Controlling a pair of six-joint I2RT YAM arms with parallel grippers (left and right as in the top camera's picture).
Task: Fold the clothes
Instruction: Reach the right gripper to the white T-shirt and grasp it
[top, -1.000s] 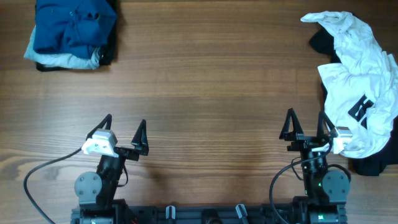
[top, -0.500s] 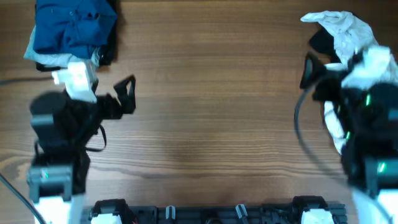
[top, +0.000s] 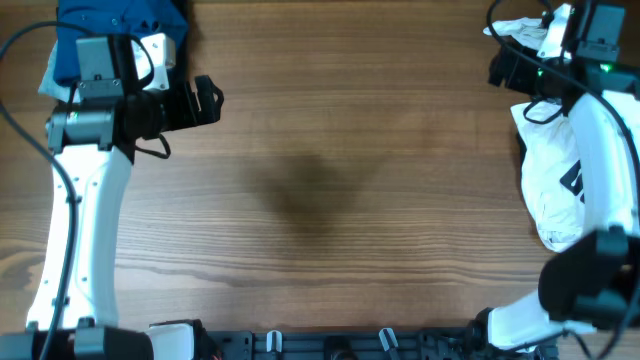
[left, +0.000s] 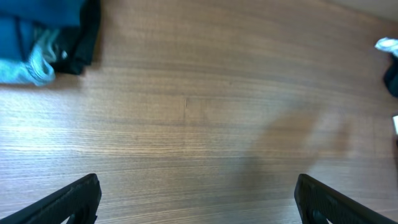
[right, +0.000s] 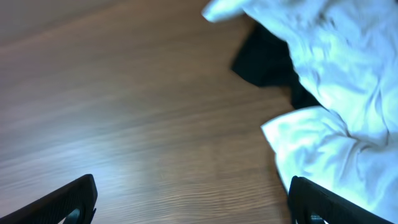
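Arms stretch to far corners, jaws wide, over clothes.

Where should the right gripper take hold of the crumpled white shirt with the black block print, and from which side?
Probably the white fold that juts onto the wooden table at the crumpled white shirt's inner edge. Bring the open right gripper in low from the bare table side: that edge lies free, while a black garment sits tangled under the bunched part beyond.

You see the whole table straight from above. Each wrist camera looks over bare table and some clothes: left shares the blue clothes, right the white shirt.
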